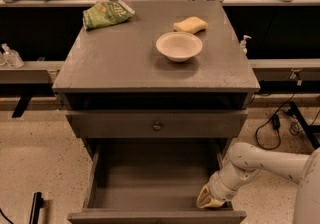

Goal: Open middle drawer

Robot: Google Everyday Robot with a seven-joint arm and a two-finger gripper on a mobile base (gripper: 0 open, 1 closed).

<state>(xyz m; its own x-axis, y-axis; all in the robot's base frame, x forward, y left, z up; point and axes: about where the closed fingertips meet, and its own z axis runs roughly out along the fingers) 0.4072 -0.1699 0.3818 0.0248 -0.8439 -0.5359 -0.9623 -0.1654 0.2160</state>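
The grey cabinet has a shut upper drawer (125, 125) with a small round knob (157, 126). Below it, the middle drawer (150, 183) stands pulled far out. Its grey inside is bare and its front edge lies at the bottom of the view. Its knob is out of view. The lowest drawer is hidden beneath it. My gripper (210, 200), cream-tipped on a white arm (265, 160), reaches in from the right. It sits at the open drawer's right front corner, just inside the front panel.
On the cabinet top (115, 63) are a white bowl (179, 46), a yellow sponge (190, 24) and a green chip bag (106, 14). Cables (272, 123) lie on the floor to the right. A dark bar (35, 207) lies at the lower left.
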